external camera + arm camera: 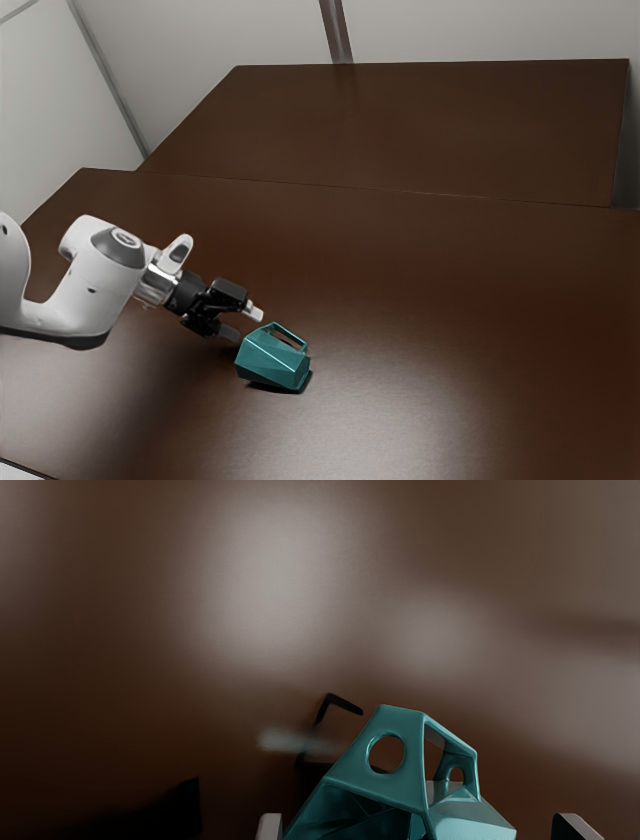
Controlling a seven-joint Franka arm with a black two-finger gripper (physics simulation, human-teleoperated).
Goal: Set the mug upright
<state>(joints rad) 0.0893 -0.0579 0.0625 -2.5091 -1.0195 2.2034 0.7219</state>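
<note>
Mug (pixel 272 358), teal and faceted, lying tipped on its side on the dark brown table (pixel 450 300), as seen in the exterior view. The handle (pixel 288 336) is uppermost, its opening visible, and a dark shadow underlies the body. The mug is well apart from the table's far edge and from its far corner at the exterior view's left; it is likewise well in from the short stretch of near edge visible at that view's lower left. The white arm (pixel 95 280) enters from the exterior view's left and carries the black gripper (pixel 241 323), which is tilted downward beside the mug, its fingertips near the handle and the adjoining end of the body. The end effector is spread, pinching nothing.

In the wrist view, the two pale fingertips (pixel 270 826) stand wide of each other, with part of the mug between them. One is just beside the mug's wall, and whether they touch cannot be told; the other is clearly apart from it. A round hole pierces the face of the mug seen here, next to the open frame of an adjoining side, and the dark hollow interior is partly visible. Angular shadows (pixel 345 703) fall on the table near the mug. Beyond the table's far edge are a second dark brown surface (pixel 400 120) and a pale wall (pixel 480 30) with a dark vertical strip (pixel 337 30).
</note>
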